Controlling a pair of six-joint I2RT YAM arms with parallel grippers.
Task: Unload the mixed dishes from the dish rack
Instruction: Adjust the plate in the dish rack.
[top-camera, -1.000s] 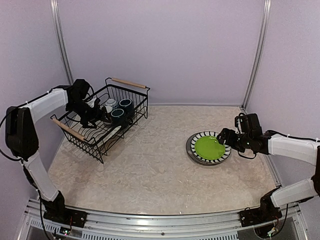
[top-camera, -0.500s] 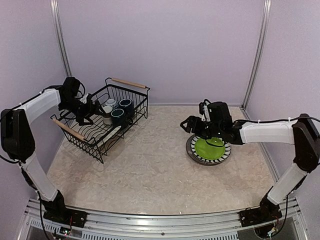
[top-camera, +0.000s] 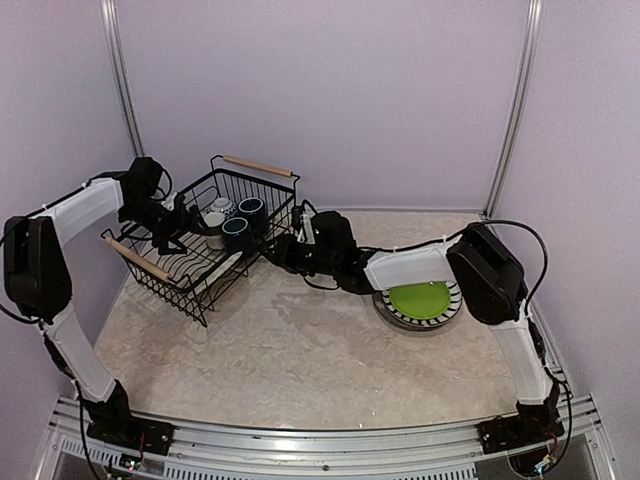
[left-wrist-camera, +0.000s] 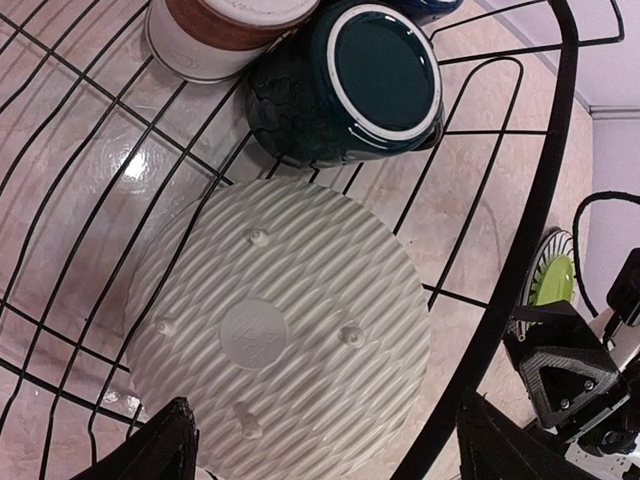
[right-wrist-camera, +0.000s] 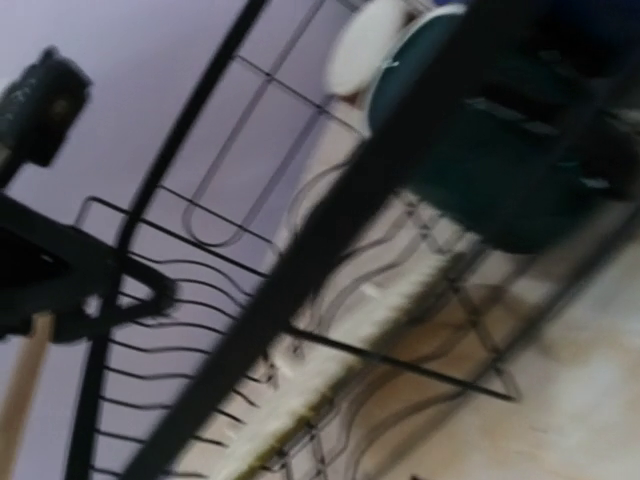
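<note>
Lilac walls closed in a marbled beige table (top-camera: 300, 370). At its far left stood the dish rack (top-camera: 240, 276), a black wire basket with wooden bar handles, by far the biggest thing on the surface.

The right arm lay stretched across the table from the right side, and the right gripper (top-camera: 283, 250) hung just outside the rack's right wall. Its wrist view was blurred and showed wire and a dark mug, so I could not tell whether its fingers were apart or together. The left arm bent down into the rack from the left. The left gripper (top-camera: 172, 232) hovered low over the wire floor with its fingers spread wide and nothing between them.

Well apart from the rack, on the right of the table, sat a stack of plates: the green plate (top-camera: 420, 298) on top, the striped plate (top-camera: 455, 297) under it, and a dark grey rim (top-camera: 383, 308) lowest.

Inside the rack were a pale ribbed dish (left-wrist-camera: 280, 320) standing on edge along the right wall, the dark green mug (left-wrist-camera: 385, 75) touching its far edge, the dark blue mug (top-camera: 252, 208) beyond that, and the grey brown-based cup (left-wrist-camera: 200, 45) beside the green mug, with a patterned cup behind it.

By this showing the job was partly done: three plates were out, while five pieces waited in the rack. The ribbed dish looked the likeliest next pick.
</note>
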